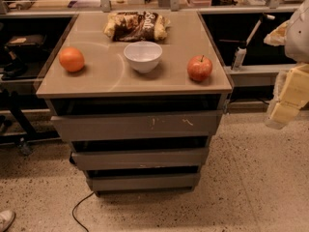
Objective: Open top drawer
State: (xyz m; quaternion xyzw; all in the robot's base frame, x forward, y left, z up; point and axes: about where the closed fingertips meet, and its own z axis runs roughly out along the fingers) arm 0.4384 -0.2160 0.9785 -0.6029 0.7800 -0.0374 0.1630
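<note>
The top drawer (137,125) sits in the middle of the frame, directly under the surface (108,83). It is the widest of three stacked fronts, with pale scratches right of centre. It looks shut or nearly so, with only a dark slot between its upper edge and the surface overhang. The gripper (282,111) hangs at the right edge of the frame, well apart from the cabinet and higher than that drawer. Its fingers are apart. It holds nothing that can be seen.

The main risk is the grip itself. The front has no handle, so the pull probably depends on hooking the thin top lip inside the slot, and a shallow catch could slip off. Coming in too low could catch the middle drawer (140,158) instead. Coming in from the right, the gripper could clip the cabinet's right corner just below the apple (200,68). A knock or a sharp tug could shake the cabinet. Then the apple or the orange (71,59) might roll off, or the white bowl (143,56) might slide, while the chip bag (136,26) at the back looks safer.
</note>
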